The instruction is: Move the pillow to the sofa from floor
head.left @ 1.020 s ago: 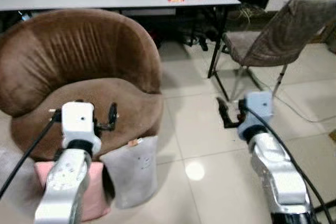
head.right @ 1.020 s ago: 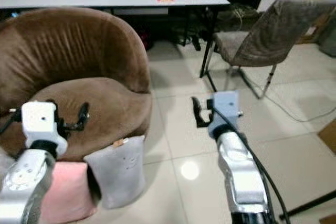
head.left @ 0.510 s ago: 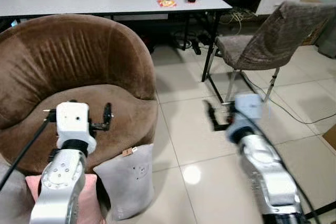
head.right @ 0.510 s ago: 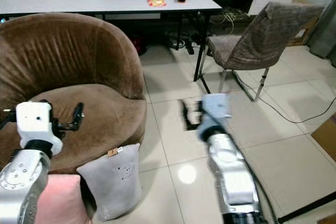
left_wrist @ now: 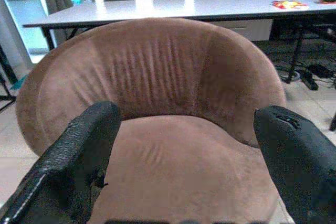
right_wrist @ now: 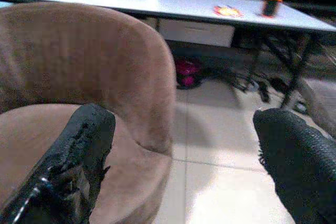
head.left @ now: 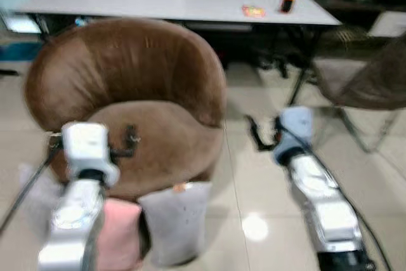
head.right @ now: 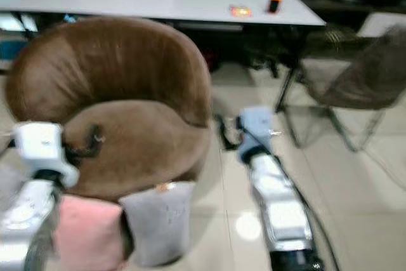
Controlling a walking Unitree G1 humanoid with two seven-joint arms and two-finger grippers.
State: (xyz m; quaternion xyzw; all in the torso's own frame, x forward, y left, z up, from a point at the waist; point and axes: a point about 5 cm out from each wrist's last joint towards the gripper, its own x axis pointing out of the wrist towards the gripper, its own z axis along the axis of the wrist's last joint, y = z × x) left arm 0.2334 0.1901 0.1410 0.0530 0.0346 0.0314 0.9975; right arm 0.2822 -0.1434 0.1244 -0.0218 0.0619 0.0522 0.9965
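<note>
Left gripper [left_wrist: 184,150], fingers spread wide and empty, hangs over the round brown velvet sofa [head.left: 127,87], a pink cushion [head.left: 120,233] and grey square pillow [head.left: 174,220] stand on the floor against its front, and the right gripper [right_wrist: 181,161] is likewise spread above white tiles [head.left: 266,220].

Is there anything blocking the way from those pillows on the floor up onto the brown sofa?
Nothing visible does. The grey pillow and pink pillow lean against the front of the brown sofa, whose seat holds nothing. The left gripper, open, hovers over the seat, above the pillows.
</note>
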